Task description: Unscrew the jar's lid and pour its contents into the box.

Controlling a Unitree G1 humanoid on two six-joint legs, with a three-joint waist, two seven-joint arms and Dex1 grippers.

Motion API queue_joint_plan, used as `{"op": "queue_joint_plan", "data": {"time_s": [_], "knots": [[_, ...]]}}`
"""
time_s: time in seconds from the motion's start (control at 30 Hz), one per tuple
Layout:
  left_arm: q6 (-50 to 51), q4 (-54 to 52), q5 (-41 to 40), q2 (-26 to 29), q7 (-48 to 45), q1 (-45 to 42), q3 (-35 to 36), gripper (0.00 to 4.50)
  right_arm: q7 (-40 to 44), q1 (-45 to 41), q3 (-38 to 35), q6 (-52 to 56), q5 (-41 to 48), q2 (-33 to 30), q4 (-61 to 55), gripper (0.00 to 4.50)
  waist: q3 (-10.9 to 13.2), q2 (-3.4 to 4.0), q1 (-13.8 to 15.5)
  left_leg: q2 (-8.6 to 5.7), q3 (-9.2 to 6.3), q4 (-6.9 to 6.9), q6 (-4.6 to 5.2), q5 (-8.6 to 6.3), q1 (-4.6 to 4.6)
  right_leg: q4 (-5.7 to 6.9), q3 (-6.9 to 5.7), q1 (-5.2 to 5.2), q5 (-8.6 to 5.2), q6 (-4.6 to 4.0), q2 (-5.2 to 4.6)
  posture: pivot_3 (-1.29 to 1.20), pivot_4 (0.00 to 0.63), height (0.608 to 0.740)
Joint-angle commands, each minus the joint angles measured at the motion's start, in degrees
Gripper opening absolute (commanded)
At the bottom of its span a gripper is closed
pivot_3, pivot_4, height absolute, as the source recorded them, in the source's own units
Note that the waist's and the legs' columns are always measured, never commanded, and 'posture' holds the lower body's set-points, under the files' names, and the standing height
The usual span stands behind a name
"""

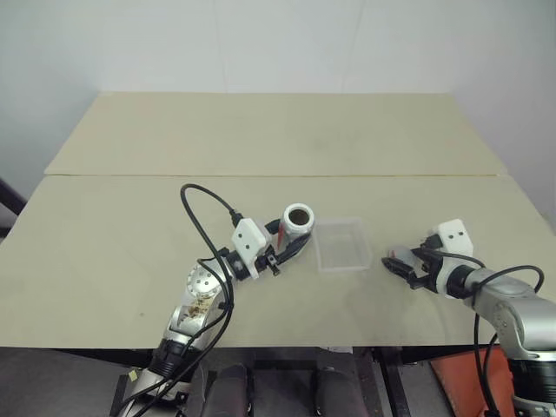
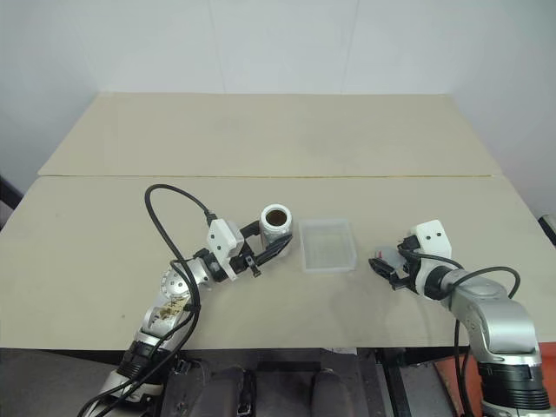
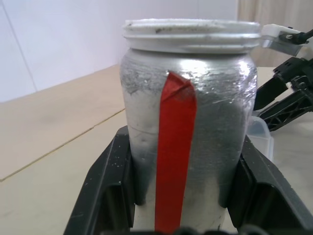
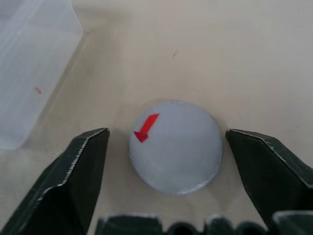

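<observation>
Nearest the robot, the right gripper (image 4: 168,142) sits low over the beige wooden table (image 1: 130,234) with its two black fingers (image 4: 73,181) spread wide, and between them, touching neither, the round flat grey metallic lid with a small red mark (image 4: 175,147) lies flat on the tabletop; it looks set down and released. A little further in, the left gripper (image 1: 282,252) is pinching the small silver-grey metallic jar with a red vertical stripe (image 3: 188,132) down its body, one finger on each side, and holds it off the table with its open white-rimmed mouth (image 1: 298,215) tipped toward the camera, something dark inside. Just beside the jar, between the two grippers, the small shallow clear plastic box (image 1: 343,246) rests on the table, apparently holding nothing yet. The jar seems light and rigid, but its smooth metal skin is probably slippery, so the mid-body grip should stay firm as the wrist rolls to pour; the box looks light enough to slide if nudged. Beyond, the tabletop runs back to a pale wall (image 1: 278,43).
</observation>
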Motion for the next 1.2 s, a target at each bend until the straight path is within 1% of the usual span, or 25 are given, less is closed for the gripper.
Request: {"op": "queue_joint_plan", "data": {"time_s": [0.03,0.1,0.23,0.27,0.33,0.43,0.5,0.6,0.7,0.8,0.9,1.0,1.13,1.2], "knots": [[-2.9,1.2,1.5,0.6,0.7,-3.1,1.1,1.96,2.9,0.6,-1.9,-0.5,0.0,-5.2,-8.1,4.47,0.0,0.01,0.1,-0.01,0.01,0.0,0.0,0.0,-0.04,0.01,0.02,-0.06,0.0,0.0,-0.01,0.0,0.15,0.74],[-4.9,4.2,3.9,1.5,0.7,-5.5,0.6,1.96,5.7,1.8,-3.3,-3.7,-1.1,-9.6,-12.8,4.47,0.0,0.03,0.2,-0.01,0.0,0.01,0.0,0.0,-0.04,0.02,0.02,-0.06,0.0,0.01,-0.01,0.0,0.15,0.74],[-8.0,10.7,5.1,0.4,1.1,-10.6,0.7,1.96,10.3,4.1,-7.3,-5.1,0.3,-14.1,-17.1,4.47,0.0,-0.01,0.2,-0.01,-0.01,0.02,0.01,0.0,-0.03,-0.04,-0.05,0.02,0.0,0.03,0.01,0.0,0.15,0.74],[-9.6,12.9,6.8,0.7,1.2,-12.4,-0.1,1.96,11.2,5.1,-8.1,-5.6,0.1,-15.0,-18.5,4.47,0.0,-0.02,0.4,-0.01,-0.02,0.02,0.01,0.0,-0.04,-0.06,-0.05,0.03,0.01,0.03,0.0,0.0,0.15,0.74],[-12.7,16.9,10.5,1.1,2.1,-15.3,-1.4,1.96,13.3,6.7,-9.9,-6.2,1.4,-15.7,-20.9,4.47,0.0,-0.03,0.4,-0.02,0.01,0.03,0.01,-0.01,-0.05,-0.08,-0.08,0.03,0.01,0.04,0.0,0.0,0.15,0.74],[-17.2,22.6,15.4,0.7,6.1,-19.9,-2.2,1.96,16.7,9.8,-12.4,-7.3,3.3,-15.6,-24.4,4.47,0.0,-0.05,0.4,-0.03,0.01,0.03,0.01,0.0,-0.07,-0.08,-0.09,0.03,0.01,0.04,0.0,0.0,0.15,0.74],[-23.7,27.9,23.8,2.6,11.6,-24.2,-4.8,1.96,16.5,10.8,-12.8,-7.6,3.4,-14.6,-25.6,4.47,0.0,-0.08,0.4,-0.03,0.0,0.04,0.01,0.0,-0.07,-0.08,-0.1,0.04,0.01,0.05,0.0,0.0,0.15,0.74],[-31.7,36.6,35.2,4.3,22.5,-31.6,-8.7,1.96,15.9,11.9,-13.0,-7.8,4.0,-13.0,-27.1,4.47,0.1,-0.13,0.4,-0.04,0.02,0.05,0.01,0.0,-0.07,-0.08,-0.1,0.04,0.03,0.07,0.0,0.0,0.15,0.74],[-36.8,43.7,46.8,5.6,34.8,-38.9,-14.2,1.96,16.4,12.7,-13.5,-9.1,4.5,-12.0,-29.0,4.47,0.1,-0.14,0.5,-0.06,0.01,0.05,0.01,-0.01,-0.14,-0.13,-0.1,0.01,0.04,0.09,0.0,0.0,0.15,0.74],[-39.4,49.7,56.5,6.1,46.8,-45.0,-20.0,1.96,16.4,12.6,-14.5,-9.2,5.6,-11.4,-30.3,4.47,0.1,-0.17,0.5,-0.09,0.03,0.06,0.01,-0.01,-0.3,-0.16,-0.13,-0.08,0.05,0.13,-0.01,0.0,0.15,0.74],[-39.9,55.5,66.2,5.5,60.2,-50.7,-27.0,1.96,15.8,12.1,-15.0,-9.0,6.2,-11.3,-30.8,4.47,0.1,-0.23,0.6,-0.1,0.09,0.09,0.01,-0.01,-0.38,-0.19,-0.21,-0.11,0.06,0.14,-0.01,0.0,0.15,0.74],[-37.1,61.2,75.8,4.1,74.8,-55.5,-35.4,1.96,15.0,11.1,-14.8,-8.7,6.8,-11.2,-31.0,4.47,0.2,-0.31,0.8,-0.1,0.09,0.11,0.01,0.0,-0.4,-0.16,-0.23,-0.12,0.05,0.15,-0.01,0.0,0.15,0.74],[-32.8,67.1,84.5,1.1,90.1,-59.1,-44.5,1.96,13.8,10.6,-14.2,-8.7,7.1,-11.0,-31.5,4.47,0.2,-0.35,1.0,-0.11,0.09,0.13,0.01,-0.01,-0.45,-0.16,-0.23,-0.16,0.04,0.17,-0.02,0.0,0.15,0.74],[-30.5,69.4,87.3,-0.4,95.2,-59.9,-47.8,1.96,12.9,10.3,-13.7,-8.6,7.1,-10.9,-31.9,4.47,0.2,-0.37,1.1,-0.1,0.09,0.13,0.01,-0.01,-0.48,-0.16,-0.23,-0.19,0.04,0.17,-0.02,0.0,0.15,0.74]]}}
